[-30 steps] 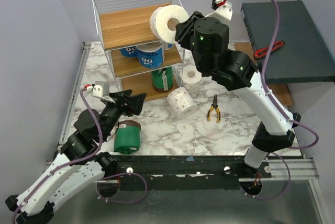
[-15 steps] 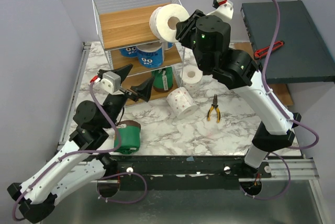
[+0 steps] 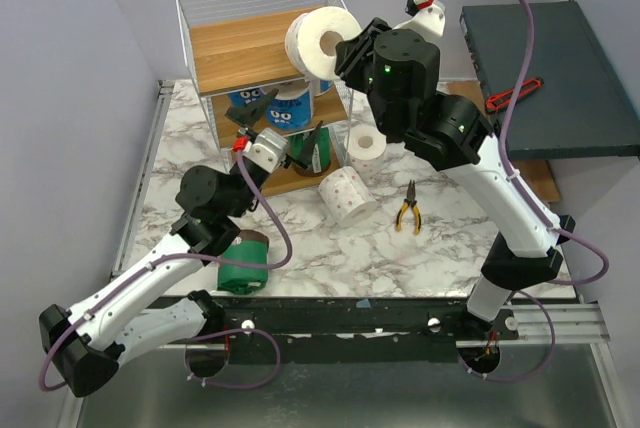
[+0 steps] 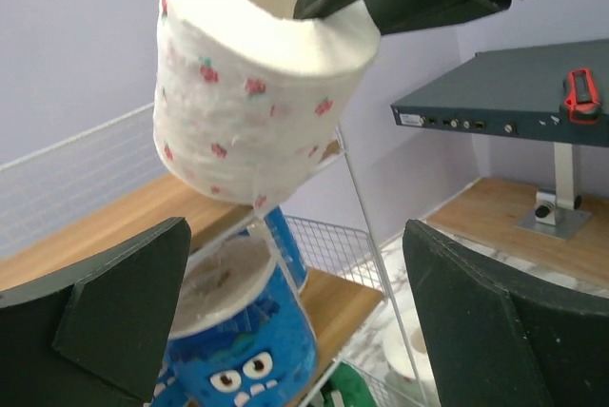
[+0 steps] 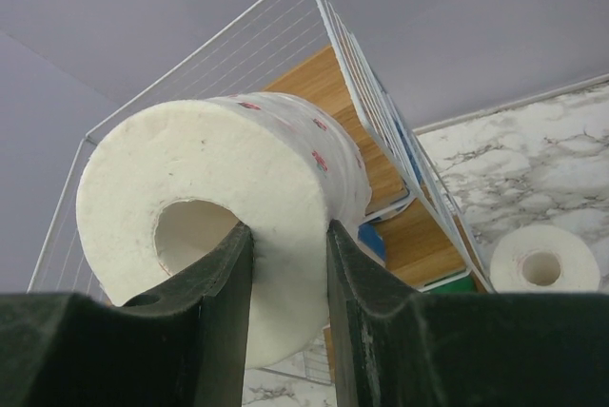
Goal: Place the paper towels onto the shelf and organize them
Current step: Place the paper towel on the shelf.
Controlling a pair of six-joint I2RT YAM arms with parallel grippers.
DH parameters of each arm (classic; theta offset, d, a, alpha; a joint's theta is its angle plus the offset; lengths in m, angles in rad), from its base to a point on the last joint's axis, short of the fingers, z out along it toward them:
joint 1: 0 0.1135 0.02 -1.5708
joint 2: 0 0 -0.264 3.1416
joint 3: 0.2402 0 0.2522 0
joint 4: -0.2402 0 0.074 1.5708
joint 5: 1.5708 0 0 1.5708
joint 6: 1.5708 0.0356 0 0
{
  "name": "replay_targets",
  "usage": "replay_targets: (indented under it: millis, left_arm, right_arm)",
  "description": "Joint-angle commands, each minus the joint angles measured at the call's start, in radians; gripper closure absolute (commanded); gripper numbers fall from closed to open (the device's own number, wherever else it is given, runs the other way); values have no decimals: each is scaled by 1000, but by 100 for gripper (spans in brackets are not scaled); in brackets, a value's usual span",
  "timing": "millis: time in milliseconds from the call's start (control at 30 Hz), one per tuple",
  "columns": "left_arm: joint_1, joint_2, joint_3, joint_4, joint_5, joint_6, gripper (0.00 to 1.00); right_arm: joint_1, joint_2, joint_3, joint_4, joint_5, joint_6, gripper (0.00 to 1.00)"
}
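A wire shelf (image 3: 262, 48) is seen at the far left. At its top right corner, a speckled paper towel roll (image 3: 322, 43) is clamped by the right claw (image 3: 348, 51). The left claw (image 3: 285, 128) is held wide open below, empty.

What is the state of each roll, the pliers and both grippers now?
White pink-speckled paper roll: held aloft near the top tier of the white wire shelf.
Right gripper: shut on that roll, one finger in its core.
Left gripper: open, empty.
Blue-wrapped rolls: upright on the middle board.
Green-wrapped roll near the left arm: lying on the marble table.
Yellow-handled pliers: lying on the table.
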Motion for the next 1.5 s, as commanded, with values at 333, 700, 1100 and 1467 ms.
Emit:
replay_targets:
  millis: [333,700,1100,1467]
  left_arm:
    - [-2,190,143,242,50,92,1]
    - [-1,300,230,277,5,78,1]
    - [0,376,286,288,-73,98,1]
    - [1,391,284,309,-111,106,1]
  right_arm:
    - [-13,11,-60,50,-29,9,77]
    - [-16,5,-78,58,-52,3,76]
    - [-16,-2,-86,58,-61,-12,62]
    - [-17,-5,-76,74,-64,-38,42]
